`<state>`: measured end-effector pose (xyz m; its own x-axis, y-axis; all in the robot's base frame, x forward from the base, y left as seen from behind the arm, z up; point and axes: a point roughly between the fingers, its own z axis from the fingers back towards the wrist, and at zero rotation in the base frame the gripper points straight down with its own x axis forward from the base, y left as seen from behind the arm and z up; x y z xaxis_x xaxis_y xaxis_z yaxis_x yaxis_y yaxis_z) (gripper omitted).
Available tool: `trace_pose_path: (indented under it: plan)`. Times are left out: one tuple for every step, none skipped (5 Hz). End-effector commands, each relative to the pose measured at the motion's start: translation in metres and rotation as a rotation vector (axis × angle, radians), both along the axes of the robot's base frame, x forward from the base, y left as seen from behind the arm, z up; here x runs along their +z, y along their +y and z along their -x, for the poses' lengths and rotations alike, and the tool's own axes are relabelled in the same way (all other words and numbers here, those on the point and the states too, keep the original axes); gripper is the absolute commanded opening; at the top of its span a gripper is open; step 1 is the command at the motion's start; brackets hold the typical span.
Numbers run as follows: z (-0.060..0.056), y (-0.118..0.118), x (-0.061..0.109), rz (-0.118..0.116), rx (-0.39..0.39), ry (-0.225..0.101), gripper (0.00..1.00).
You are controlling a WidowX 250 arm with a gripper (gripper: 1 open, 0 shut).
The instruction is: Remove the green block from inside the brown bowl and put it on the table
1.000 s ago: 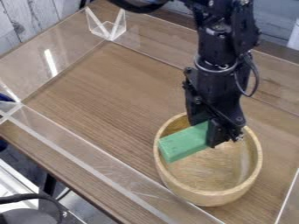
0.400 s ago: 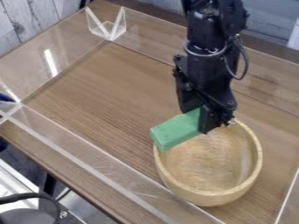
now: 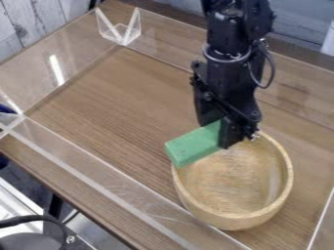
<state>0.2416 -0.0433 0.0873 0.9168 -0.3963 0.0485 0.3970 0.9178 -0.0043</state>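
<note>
The green block (image 3: 193, 147) hangs tilted in the air above the left rim of the brown bowl (image 3: 235, 187), its lower end reaching out over the table (image 3: 111, 103). My black gripper (image 3: 232, 135) is shut on the block's upper right end. The bowl is round, light wood, and shows nothing inside it. The fingertips are partly hidden behind the block.
Low clear acrylic walls (image 3: 78, 171) run along the table's edges. A small clear acrylic stand (image 3: 119, 26) sits at the far left corner. The bowl lies near the front right wall.
The gripper has lifted the green block up out of the bowl and carried it left, over the rim. The bowl has stayed in place.
</note>
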Motion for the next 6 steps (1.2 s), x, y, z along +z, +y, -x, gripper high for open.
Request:
trace_pose_path:
  plan:
    - [-0.0128,0.0040,0.0199,0.007,0.015,-0.077,0.00]
    - [-0.0132,0.0058,0.0210,0.006,0.022,-0.077,0.00]
    - [-0.0136,0.0075,0.0220,0.005,0.028,-0.077,0.00]
    - [-0.0138,0.0083,0.0227,0.005,0.031,-0.077,0.00]
    - [-0.0139,0.0095,0.0234,0.004,0.036,-0.076,0.00]
    - [-0.0143,0.0114,0.0240,0.003,0.041,-0.075,0.00]
